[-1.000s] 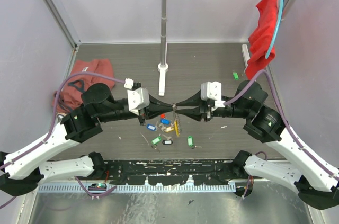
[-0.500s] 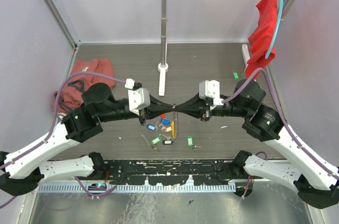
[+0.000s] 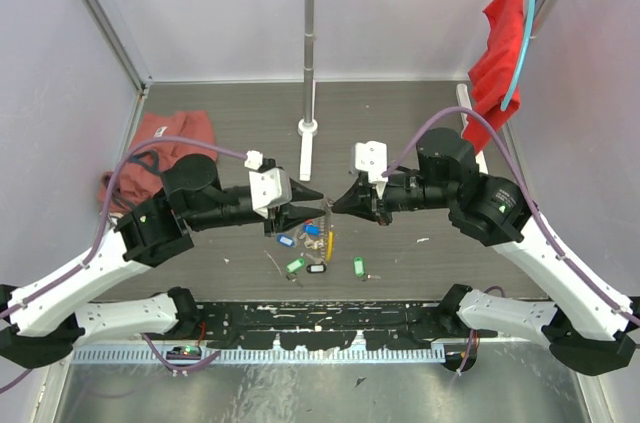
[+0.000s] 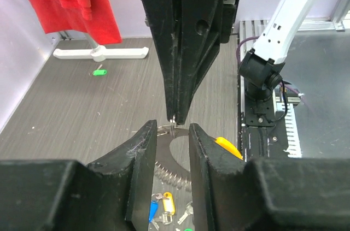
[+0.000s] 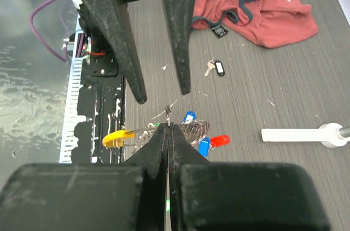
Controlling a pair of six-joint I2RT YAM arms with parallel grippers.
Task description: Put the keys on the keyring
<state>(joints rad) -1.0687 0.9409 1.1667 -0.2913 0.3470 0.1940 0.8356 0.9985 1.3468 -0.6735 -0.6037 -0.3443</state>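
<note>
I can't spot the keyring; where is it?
Top view, mid-table: the keyring is pinched by the right gripper, tip to tip with the open left gripper, above scattered keys.

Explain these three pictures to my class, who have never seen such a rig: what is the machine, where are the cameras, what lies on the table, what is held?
Two robot arms, each ending in a two-finger gripper. One picture looks down from above; the others come from a camera on each wrist. On the table lie loose keys with coloured tags and a reddish garment. The right gripper is shut on the keyring; the left gripper stands open close to it.
</note>
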